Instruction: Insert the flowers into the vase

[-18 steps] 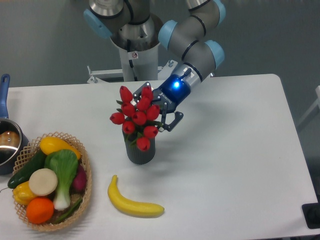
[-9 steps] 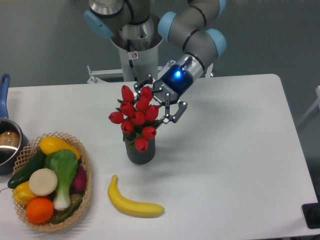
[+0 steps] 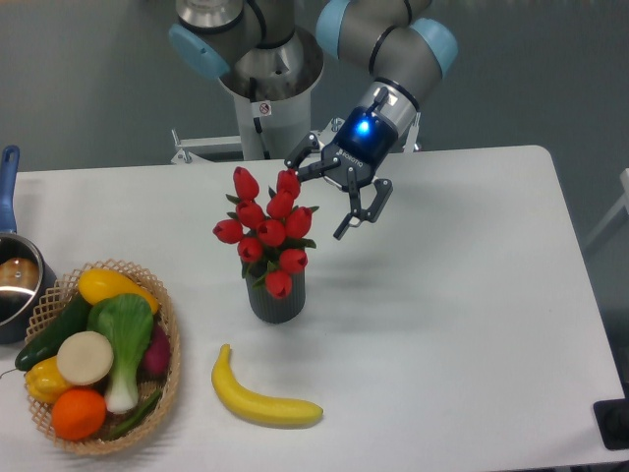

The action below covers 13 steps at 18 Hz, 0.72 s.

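The flowers, a bunch of red tulips with green leaves, stand upright in the dark grey ribbed vase near the middle of the table. My gripper hangs above and to the right of the bunch, open, with nothing between its fingers. One finger reaches close to the topmost buds; the other finger points down to the right, apart from the flowers.
A yellow banana lies in front of the vase. A woven basket of fruit and vegetables sits at the front left. A blue-handled pot stands at the left edge. The robot base rises behind the table.
The gripper has opened off the flowers and risen up and to the right. The bunch stays standing in the vase.
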Each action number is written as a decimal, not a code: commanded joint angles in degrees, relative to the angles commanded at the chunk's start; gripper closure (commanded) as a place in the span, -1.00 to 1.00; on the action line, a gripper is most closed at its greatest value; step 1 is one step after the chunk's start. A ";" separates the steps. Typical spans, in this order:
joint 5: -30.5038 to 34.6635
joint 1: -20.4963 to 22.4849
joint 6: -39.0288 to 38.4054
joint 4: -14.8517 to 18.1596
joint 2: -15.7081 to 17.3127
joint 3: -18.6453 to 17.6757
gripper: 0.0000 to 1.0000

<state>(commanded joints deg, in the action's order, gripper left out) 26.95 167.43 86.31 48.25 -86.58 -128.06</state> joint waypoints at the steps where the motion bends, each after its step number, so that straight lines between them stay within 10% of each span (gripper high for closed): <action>1: 4.03 0.61 0.17 0.00 0.88 0.26 -1.00; 13: 26.91 8.97 -2.64 0.35 -6.22 26.08 -1.00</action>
<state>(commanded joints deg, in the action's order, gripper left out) 53.86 176.40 83.67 48.60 -92.80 -101.98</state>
